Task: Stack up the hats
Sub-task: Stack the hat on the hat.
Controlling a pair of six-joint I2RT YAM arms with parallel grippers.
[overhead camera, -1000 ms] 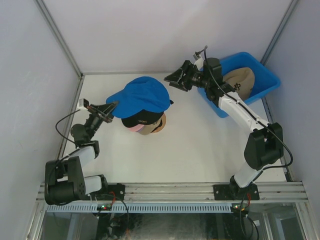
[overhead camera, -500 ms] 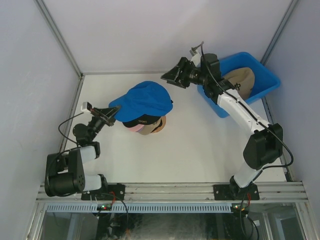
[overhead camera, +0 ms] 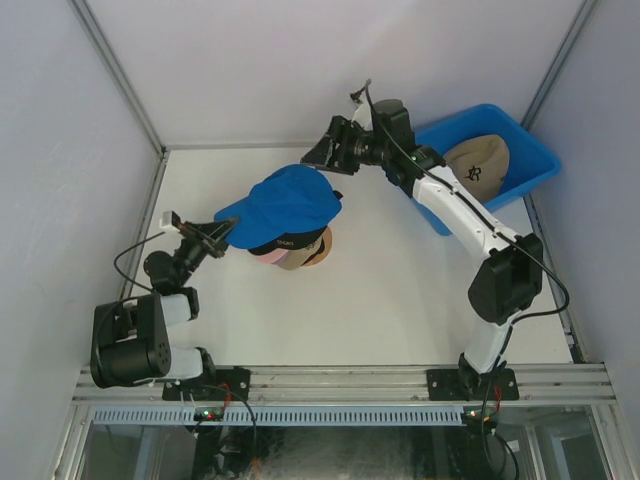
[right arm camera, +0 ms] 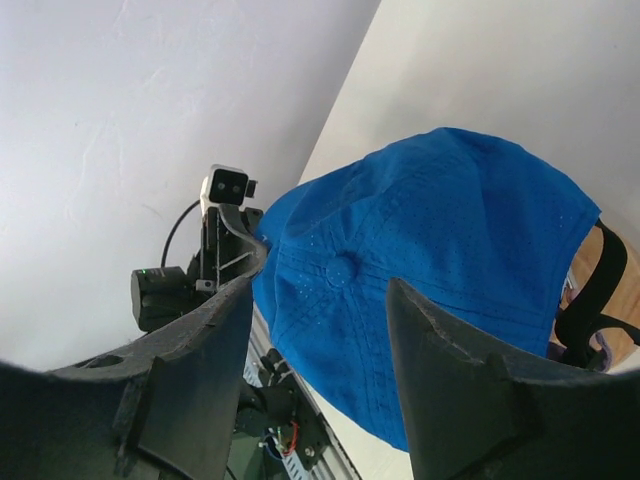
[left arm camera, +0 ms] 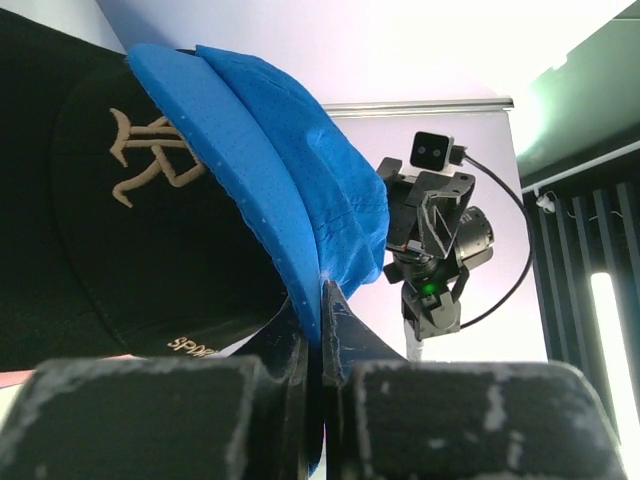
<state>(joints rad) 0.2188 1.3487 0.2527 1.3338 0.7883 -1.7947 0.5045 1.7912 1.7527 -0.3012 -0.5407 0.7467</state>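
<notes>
Clamping the left pincer [left arm camera: 322, 300] tight on the brim edge of the blue cap [overhead camera: 290, 198], nearest the bases, with that cap held above the black cap [overhead camera: 288, 240] and the pile [overhead camera: 277, 258] on the tabletop [overhead camera: 400, 280]. Holding the right pincer [overhead camera: 320, 156] parted and empty just beyond the blue crown, and leaving a tan cap [overhead camera: 478, 160] lying in the blue bin [overhead camera: 525, 135] farthest back.

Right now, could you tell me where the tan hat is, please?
In the top view, the tan hat lies inside the blue bin at the far right corner of the table, just right of the right arm.
</notes>
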